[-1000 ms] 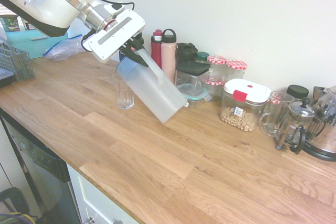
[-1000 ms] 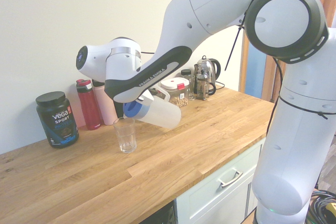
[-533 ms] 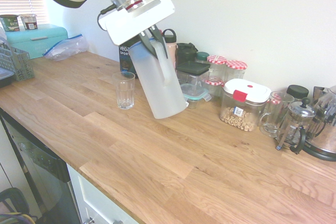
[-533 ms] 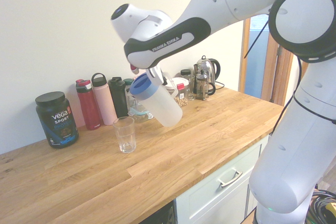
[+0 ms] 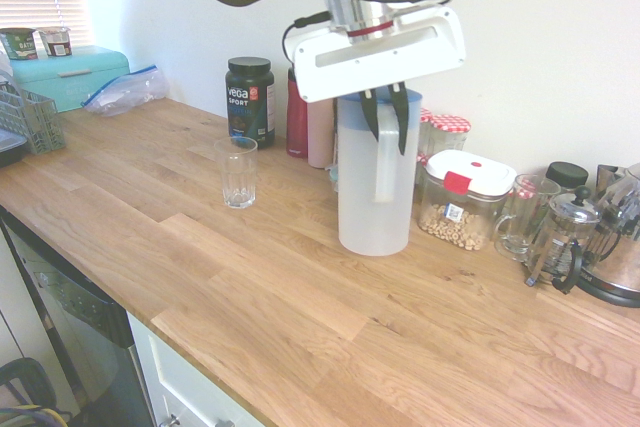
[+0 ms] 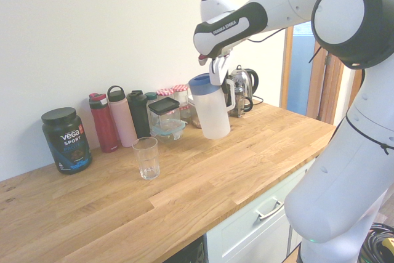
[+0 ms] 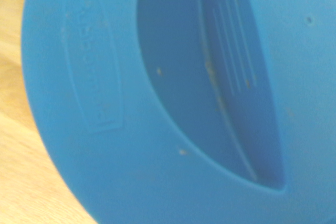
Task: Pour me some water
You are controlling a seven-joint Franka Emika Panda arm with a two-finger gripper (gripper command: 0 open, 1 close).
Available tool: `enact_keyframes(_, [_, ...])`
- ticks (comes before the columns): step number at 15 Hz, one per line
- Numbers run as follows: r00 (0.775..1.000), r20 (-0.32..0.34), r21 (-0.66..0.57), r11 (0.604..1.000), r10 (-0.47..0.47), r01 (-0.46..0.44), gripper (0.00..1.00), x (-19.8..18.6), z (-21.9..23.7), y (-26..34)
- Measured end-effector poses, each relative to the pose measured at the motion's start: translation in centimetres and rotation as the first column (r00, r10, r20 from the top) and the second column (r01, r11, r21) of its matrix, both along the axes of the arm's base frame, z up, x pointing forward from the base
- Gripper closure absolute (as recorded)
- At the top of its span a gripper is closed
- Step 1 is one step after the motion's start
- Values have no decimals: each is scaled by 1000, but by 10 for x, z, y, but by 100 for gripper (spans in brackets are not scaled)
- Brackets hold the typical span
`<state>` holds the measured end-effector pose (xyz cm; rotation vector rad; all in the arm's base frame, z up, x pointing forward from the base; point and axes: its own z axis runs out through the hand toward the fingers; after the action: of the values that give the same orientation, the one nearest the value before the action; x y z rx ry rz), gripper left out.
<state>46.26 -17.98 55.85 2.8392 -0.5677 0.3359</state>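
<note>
The tall frosted-white jug (image 5: 362, 192) (image 6: 213, 112) with its blue lid (image 7: 157, 103) stands upright, its base at or just above the wooden counter (image 5: 300, 307), to the right of the glass. My gripper (image 5: 385, 125) (image 6: 217, 77) comes down from above and is shut on the jug's white handle (image 5: 385, 167). The water does not show through the frosted wall. A clear ribbed drinking glass (image 5: 238, 172) (image 6: 146, 158) stands alone on the counter, well apart from the jug; whether it holds water I cannot tell.
Along the wall stand a black Vega tub (image 5: 250, 102) (image 6: 66, 140), bottles (image 6: 123, 124), red-lidded jars (image 5: 448, 132), a cereal container (image 5: 468, 197), a glass mug (image 5: 522, 215), a French press (image 5: 560, 237) and a kettle (image 6: 241, 90). A dish rack (image 5: 30, 117) sits far left.
The arm has swung away from the glass, carrying the jug. The jug went from tipped over the glass to upright beside the containers.
</note>
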Motion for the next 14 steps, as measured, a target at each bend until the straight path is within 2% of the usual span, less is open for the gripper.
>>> enact_keyframes(2, [995,35,62,993,-98,96,100,-7,-2,-20])
enact_keyframes(4, [978,81,113,977,-193,183,100,-11,-10,-35])
enact_keyframes(6, [949,128,159,951,-287,266,100,-13,-21,-46])
enact_keyframes(8, [909,174,195,918,-378,344,100,-15,-31,-57])
enact_keyframes(9, [887,184,204,899,-424,387,100,-16,-35,-61])
enact_keyframes(10, [874,178,199,886,-453,419,100,-18,-39,-64])
enact_keyframes(11, [871,168,183,883,-461,432,100,-19,-41,-64])
enact_keyframes(14, [885,120,128,891,-451,436,100,-21,-46,-59])
